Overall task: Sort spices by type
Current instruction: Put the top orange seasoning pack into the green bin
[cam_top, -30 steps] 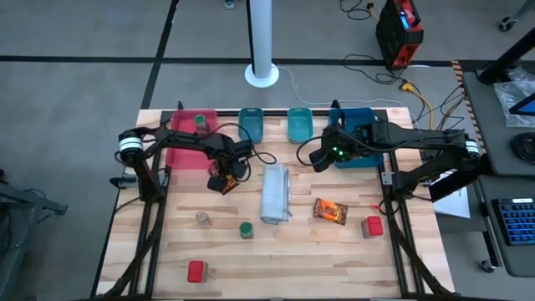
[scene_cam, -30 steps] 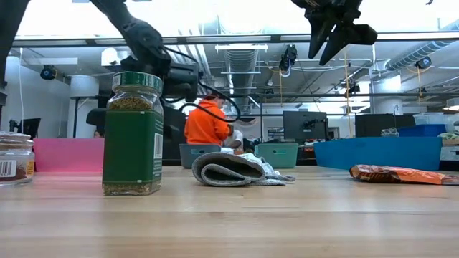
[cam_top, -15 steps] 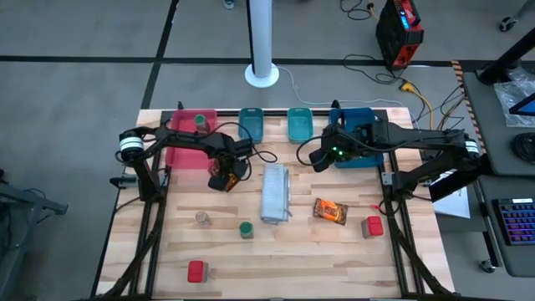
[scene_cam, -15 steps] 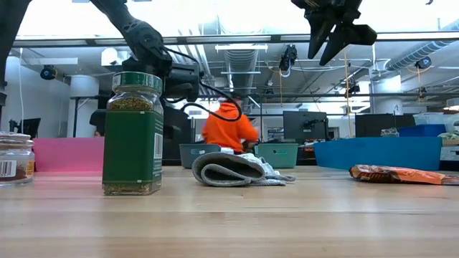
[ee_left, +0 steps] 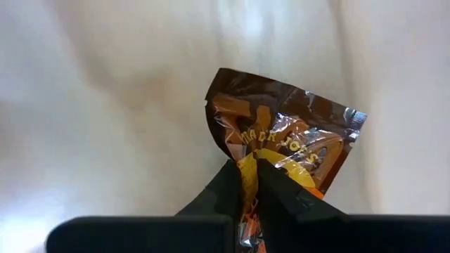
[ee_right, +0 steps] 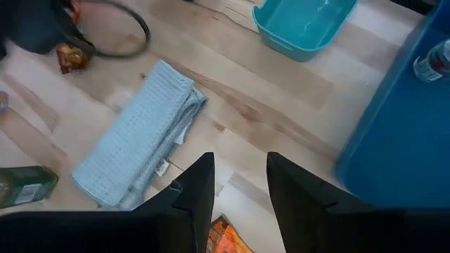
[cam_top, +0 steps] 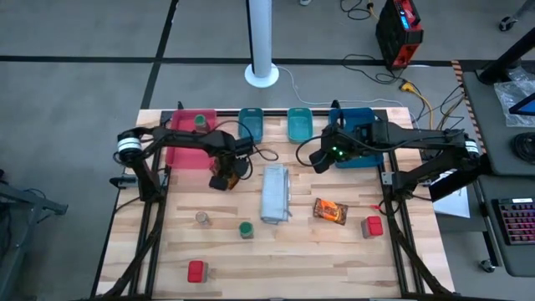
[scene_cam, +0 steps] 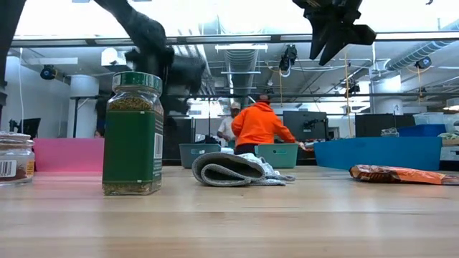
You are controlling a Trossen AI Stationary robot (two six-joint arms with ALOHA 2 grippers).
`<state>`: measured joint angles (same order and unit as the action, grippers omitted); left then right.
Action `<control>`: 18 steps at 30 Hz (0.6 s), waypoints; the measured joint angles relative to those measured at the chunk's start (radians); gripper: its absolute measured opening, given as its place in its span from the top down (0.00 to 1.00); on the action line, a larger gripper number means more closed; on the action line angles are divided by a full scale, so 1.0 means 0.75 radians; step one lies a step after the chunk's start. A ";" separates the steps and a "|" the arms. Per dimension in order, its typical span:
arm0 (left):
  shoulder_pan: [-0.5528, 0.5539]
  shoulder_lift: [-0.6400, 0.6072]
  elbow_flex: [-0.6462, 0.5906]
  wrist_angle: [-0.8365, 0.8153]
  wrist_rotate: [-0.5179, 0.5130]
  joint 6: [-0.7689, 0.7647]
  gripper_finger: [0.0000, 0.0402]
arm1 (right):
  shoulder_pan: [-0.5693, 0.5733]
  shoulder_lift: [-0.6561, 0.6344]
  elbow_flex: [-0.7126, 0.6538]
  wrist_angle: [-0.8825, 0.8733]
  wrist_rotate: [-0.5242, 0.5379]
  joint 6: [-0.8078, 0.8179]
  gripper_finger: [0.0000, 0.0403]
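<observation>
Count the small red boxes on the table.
2. One red box sits near the table's front left corner; the other red box lies by the right edge. More may be hidden inside the trays.

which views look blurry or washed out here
Left wrist view: the packet in the left hand is sharp, the pale background soft and featureless. Low view: the ceiling glares white and an arm behind the green jar is smeared. Right wrist view: the top left corner is blurred.

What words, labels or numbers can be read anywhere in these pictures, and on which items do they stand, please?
Shiny orange-brown foil packet in the left gripper: yellow letters, creased, unreadable.
Green-lidded glass jar: side label too small.
Brown-lidded small jar: barcode only, digits illegible.
Flat orange-red packet: print blurred.
Nothing reads clearly.
</observation>
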<state>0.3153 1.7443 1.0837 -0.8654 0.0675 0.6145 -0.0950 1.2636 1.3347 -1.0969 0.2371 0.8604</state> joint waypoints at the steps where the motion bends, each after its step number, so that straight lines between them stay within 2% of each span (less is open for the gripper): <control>1: 0.000 -0.028 0.032 -0.004 0.003 -0.014 0.97 | -0.004 0.000 0.005 0.000 -0.002 -0.011 0.71; 5: 0.000 -0.116 0.165 -0.092 0.004 -0.141 0.98 | -0.013 -0.001 0.027 0.010 -0.007 -0.022 0.73; 8: 0.000 -0.203 0.289 -0.069 0.003 -0.283 0.98 | -0.014 -0.001 0.027 0.053 -0.001 -0.050 0.75; 12: 0.000 -0.278 0.438 -0.021 -0.035 -0.569 0.98 | -0.034 0.001 0.027 0.157 -0.010 -0.011 0.77; 14: 0.001 -0.307 0.508 0.021 -0.066 -0.705 0.98 | -0.073 0.003 0.026 0.258 -0.058 0.007 0.76; 18: 0.000 -0.323 0.611 0.095 -0.145 -0.892 0.98 | -0.171 0.003 0.025 0.560 -0.278 -0.171 0.69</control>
<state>0.3153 1.5021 1.5422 -0.7940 -0.0414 -0.0543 -0.2233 1.2659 1.3537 -0.6771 0.0284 0.7319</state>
